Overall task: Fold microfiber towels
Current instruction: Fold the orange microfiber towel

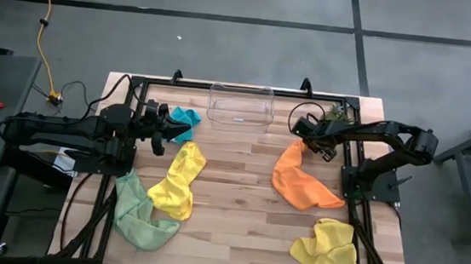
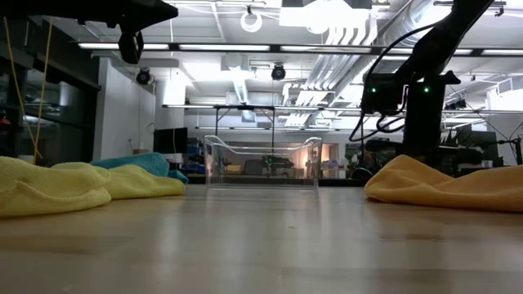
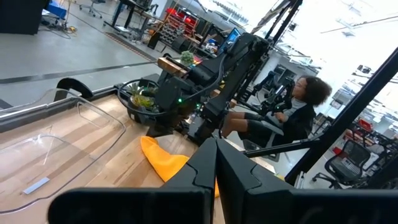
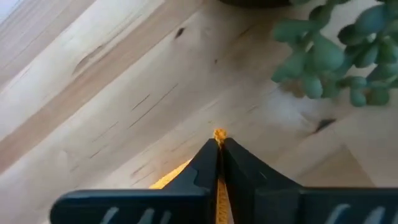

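Observation:
The orange towel (image 1: 301, 185) lies crumpled at the table's right, and my right gripper (image 1: 305, 141) is shut on its far end; it also shows in the low view (image 2: 445, 184). My left gripper (image 1: 164, 131) is shut and empty, raised above the table between the teal towel (image 1: 187, 121) and a yellow towel (image 1: 180, 178). In the left wrist view its fingers (image 3: 205, 165) meet with nothing between them. The light green towel (image 1: 139, 213) lies at the near left, partly under the yellow one. A second yellow towel (image 1: 328, 249) lies at the near right. My right gripper pinches the orange towel's far tip (image 4: 219, 134) between its two fingers; a small bit of cloth sticks out past the fingertips. The fingers slant down toward the table top. The rest of the towel (image 1: 307, 194) lies slack on the table toward the near edge.
A clear plastic bin (image 1: 239, 105) stands at the far middle. A small potted plant (image 1: 335, 117) stands just behind my right gripper and shows in the right wrist view (image 4: 336, 56). A person (image 3: 298, 109) sits beyond the table's right side. Bare wood (image 1: 239, 192) lies in the middle.

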`<move>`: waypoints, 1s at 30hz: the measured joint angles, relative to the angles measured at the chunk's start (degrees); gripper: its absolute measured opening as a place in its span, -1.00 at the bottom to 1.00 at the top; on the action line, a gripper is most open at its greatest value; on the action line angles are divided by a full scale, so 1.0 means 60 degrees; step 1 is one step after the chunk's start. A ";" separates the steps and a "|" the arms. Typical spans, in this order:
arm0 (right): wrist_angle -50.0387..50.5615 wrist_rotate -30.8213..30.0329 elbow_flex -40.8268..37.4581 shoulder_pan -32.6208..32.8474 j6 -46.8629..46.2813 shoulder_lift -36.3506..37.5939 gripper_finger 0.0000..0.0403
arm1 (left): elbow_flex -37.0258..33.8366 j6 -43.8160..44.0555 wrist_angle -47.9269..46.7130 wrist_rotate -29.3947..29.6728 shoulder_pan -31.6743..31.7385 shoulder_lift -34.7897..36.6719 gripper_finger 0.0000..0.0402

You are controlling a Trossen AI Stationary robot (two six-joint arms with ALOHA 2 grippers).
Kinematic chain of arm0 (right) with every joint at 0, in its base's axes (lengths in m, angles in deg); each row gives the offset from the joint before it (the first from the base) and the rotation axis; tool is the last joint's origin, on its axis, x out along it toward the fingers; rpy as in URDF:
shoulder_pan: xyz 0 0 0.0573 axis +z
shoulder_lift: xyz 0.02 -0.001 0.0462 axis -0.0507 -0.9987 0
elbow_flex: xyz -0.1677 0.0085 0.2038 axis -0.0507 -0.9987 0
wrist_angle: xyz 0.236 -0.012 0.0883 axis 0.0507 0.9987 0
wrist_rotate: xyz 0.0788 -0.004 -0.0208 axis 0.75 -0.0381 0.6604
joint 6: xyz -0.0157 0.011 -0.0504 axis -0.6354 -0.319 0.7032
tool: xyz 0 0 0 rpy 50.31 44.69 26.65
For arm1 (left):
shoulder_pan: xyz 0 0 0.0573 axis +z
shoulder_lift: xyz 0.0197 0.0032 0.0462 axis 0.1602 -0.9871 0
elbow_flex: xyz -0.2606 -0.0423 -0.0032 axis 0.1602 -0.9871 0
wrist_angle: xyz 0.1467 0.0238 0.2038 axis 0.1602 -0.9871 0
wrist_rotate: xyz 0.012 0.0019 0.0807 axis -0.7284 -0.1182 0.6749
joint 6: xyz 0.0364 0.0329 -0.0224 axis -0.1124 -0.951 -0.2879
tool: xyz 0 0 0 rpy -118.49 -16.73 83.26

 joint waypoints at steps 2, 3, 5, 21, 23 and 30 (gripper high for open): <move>-0.0047 -0.0124 -0.0034 0.0066 0.0294 0.0172 -0.95 | 0.0000 0.0000 -0.0001 0.0000 0.0000 0.0000 -1.00; -0.0188 -0.0263 -0.0046 0.0119 0.0521 0.0293 -0.97 | 0.0000 0.0000 0.0000 0.0000 0.0001 0.0000 -1.00; -0.0371 -0.0629 -0.0025 0.0304 0.1092 0.0669 -0.99 | 0.0000 0.0000 0.0000 0.0000 -0.0001 0.0000 -1.00; -0.2717 -0.0106 0.2353 0.3590 1.1227 0.3949 -1.00 | -0.0003 0.0565 0.1868 -0.0039 0.0000 -0.0089 -1.00; -0.2716 0.0247 0.3088 0.3835 1.2303 0.3856 -1.00 | 0.0049 0.0734 0.2039 0.0008 0.0001 -0.0195 -1.00; -0.2710 0.2402 0.5257 0.4109 1.4881 0.2943 -1.00 | 0.1077 0.0690 0.1956 -0.0381 0.0001 -0.1351 -1.00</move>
